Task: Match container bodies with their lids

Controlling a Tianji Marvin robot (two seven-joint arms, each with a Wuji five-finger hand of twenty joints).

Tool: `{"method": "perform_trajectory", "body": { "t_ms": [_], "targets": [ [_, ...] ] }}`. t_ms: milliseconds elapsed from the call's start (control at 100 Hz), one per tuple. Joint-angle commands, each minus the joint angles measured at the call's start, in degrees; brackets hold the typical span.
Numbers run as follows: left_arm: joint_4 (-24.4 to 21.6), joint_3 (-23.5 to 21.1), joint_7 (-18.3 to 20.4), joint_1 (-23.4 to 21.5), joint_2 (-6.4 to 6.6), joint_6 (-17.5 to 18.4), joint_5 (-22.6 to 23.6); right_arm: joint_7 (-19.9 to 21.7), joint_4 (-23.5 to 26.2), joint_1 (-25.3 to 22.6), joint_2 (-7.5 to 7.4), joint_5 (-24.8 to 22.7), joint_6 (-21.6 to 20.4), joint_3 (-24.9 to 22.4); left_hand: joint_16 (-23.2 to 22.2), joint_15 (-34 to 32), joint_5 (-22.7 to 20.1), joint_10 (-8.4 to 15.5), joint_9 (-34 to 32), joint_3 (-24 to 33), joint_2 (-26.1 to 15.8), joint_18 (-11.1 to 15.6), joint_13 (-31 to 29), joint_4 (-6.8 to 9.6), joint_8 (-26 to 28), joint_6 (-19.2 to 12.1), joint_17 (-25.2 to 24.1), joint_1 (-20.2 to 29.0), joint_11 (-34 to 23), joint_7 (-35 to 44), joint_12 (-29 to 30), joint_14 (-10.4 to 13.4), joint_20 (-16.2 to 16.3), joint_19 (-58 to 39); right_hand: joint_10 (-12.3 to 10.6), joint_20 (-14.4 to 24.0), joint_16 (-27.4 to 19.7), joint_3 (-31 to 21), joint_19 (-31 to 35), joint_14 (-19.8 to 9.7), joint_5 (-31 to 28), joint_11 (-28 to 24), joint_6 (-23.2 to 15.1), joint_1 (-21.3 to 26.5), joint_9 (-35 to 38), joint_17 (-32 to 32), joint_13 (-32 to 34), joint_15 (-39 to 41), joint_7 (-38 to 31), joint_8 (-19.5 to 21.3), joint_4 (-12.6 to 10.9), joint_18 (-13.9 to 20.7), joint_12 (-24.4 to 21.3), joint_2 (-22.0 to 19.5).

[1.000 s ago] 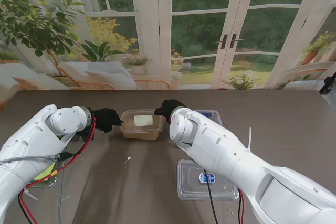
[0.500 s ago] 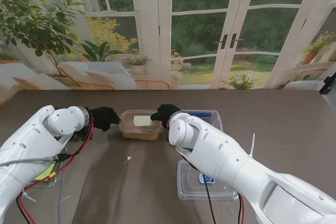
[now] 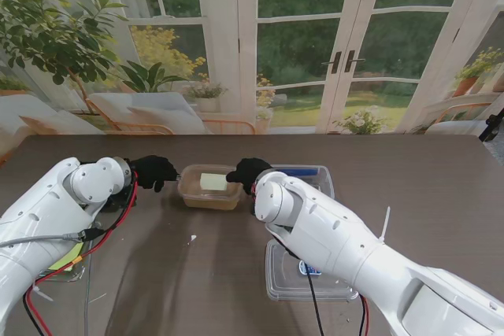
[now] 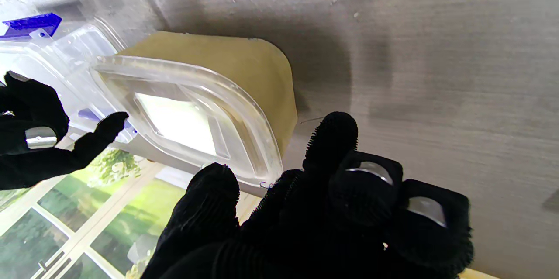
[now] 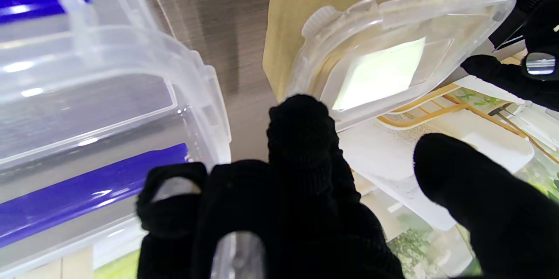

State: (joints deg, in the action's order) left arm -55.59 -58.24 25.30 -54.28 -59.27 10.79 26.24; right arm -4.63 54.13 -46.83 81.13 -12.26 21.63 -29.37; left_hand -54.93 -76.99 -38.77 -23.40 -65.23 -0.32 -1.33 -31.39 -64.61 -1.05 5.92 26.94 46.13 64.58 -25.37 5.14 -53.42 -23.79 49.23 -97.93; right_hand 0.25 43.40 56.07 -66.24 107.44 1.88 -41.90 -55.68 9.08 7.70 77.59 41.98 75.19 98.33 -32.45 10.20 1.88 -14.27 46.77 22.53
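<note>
Hands flank lidded tan container [image 3: 209,186]: left hand [image 3: 153,171] and right hand [image 3: 250,171] w/ fingers apart, seemingly holding nothing. Press lid [image 4: 188,122] evenly at both ends.

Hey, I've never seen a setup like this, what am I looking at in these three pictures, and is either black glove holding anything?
It is a robot with two white arms ending in black five-finger robot hands. One picture looks down from its stand; the other two come from cameras on its wrists and appear upside down. On the brown table sits a tan tub with a clear lid on it. The left hand and right hand flank it, fingers apart, holding nothing. A clear box with blue clips lies to its right, and a flat lid nearer to me.
</note>
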Motion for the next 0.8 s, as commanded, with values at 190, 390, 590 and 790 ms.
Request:
{"method": "perform_trajectory", "body": {
  "t_ms": [190,390,590,790],
  "targets": [
    [2.96,1.67,-0.53,2.59,-0.95,1.94,-1.09,1.12,2.18,-1.35,-1.19,-0.45,0.58,-0.87,0.17,1.04,0.19,-3.13,1.91,-0.13,-2.77,1.96,0.2,0.76,0.14,-1.47,0.21,-0.89,2.18,0.19,2.7,-1.61,1.61,-2.66,5.22,-1.19,-0.63,2.57,8.66,-2.31,-0.08,0.28,-0.38,-1.49,5.4,25.78,0.01,1.86,-0.22,-0.16,0.16,-1.5,-0.77,-0.8],
    [3.92,2.96,0.23,3.65,-1.32,2.48,-3.38,1.47,3.02,-1.74,-1.66,-0.69,0.57,-1.01,0.42,-4.01,-0.36,-3.81,1.34,-0.14,-2.73,4.75,-3.25,0.74,0.32,-1.14,7.16,-0.72,1.47,0.56,2.79,0.48,-0.86,-10.43,5.24,-1.18,-0.66,2.46,8.61,-2.26,-0.1,0.34,-0.35,-1.47,5.38,25.76,0.01,1.83,-0.24,-0.14,0.18,-1.71,-0.79,-0.82],
    [4.71,4.68,1.34,4.77,-1.49,2.84,-4.86,1.61,3.77,-2.17,-1.9,-0.58,0.63,-1.2,0.56,-5.09,-0.7,-3.77,0.5,-0.12,-2.84,5.38,-4.13,0.73,0.42,-1.06,8.51,-0.68,-0.24,0.75,1.35,1.28,-1.96,-11.74,5.26,-1.15,-0.7,2.46,8.59,-2.2,0.04,0.37,-0.38,-1.48,5.38,25.76,0.02,1.79,-0.23,-0.12,0.2,-1.76,-0.79,-0.81],
    [6.72,6.66,1.38,6.02,-1.81,2.99,-5.36,2.14,5.03,-2.64,-2.47,-0.75,1.06,-1.45,0.79,-4.7,-0.79,-3.76,0.43,-0.17,-2.92,5.17,-3.59,0.72,0.48,-0.83,7.48,-0.73,-1.25,0.86,0.04,0.76,-2.73,-11.34,5.33,-1.12,-0.72,2.41,8.58,-1.99,0.1,0.45,-0.34,-1.49,5.38,25.76,0.01,1.79,-0.28,-0.08,0.2,-1.76,-0.79,-0.76]
  ]
}}
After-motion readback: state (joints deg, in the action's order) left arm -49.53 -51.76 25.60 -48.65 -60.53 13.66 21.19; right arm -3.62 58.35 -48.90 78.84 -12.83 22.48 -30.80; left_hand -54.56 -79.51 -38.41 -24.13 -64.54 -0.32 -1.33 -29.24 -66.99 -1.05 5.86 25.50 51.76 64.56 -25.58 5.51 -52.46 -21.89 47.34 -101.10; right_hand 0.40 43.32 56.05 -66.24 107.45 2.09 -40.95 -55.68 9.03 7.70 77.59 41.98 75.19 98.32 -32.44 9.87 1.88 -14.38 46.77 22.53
